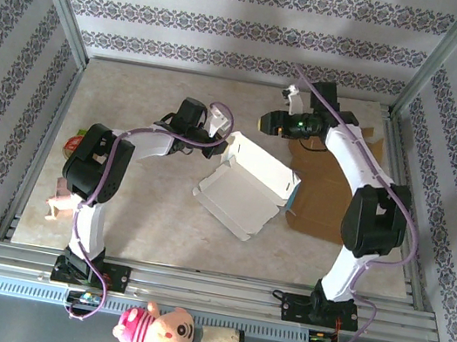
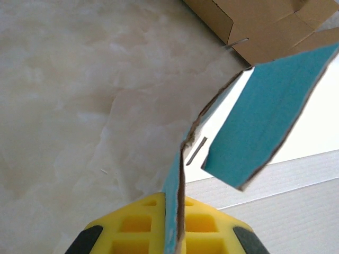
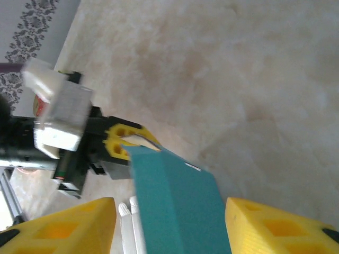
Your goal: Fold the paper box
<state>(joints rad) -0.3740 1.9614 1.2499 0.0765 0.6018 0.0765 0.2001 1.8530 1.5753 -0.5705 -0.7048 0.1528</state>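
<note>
The paper box [image 1: 243,187], white inside and teal outside, lies open in the middle of the table with its walls half raised. My left gripper [image 1: 219,137] holds its far left corner. In the left wrist view the yellow fingers [image 2: 143,227] are shut on a thin teal-and-brown wall edge [image 2: 177,180], and a teal flap [image 2: 265,121] hangs to the right. My right gripper [image 1: 265,124] hovers above the box's far edge. Its fingers [image 3: 63,227] stand open on either side of a teal panel [image 3: 175,185] without touching it. The left gripper [image 3: 121,140] shows beyond that panel.
A flat brown cardboard sheet [image 1: 331,189] lies under the right arm, its edge [image 2: 265,26] close to the right of the box. A red-green can [image 1: 74,144] and a small doll [image 1: 59,203] sit at the left edge. A pink plush toy [image 1: 160,332] lies in front of the rail.
</note>
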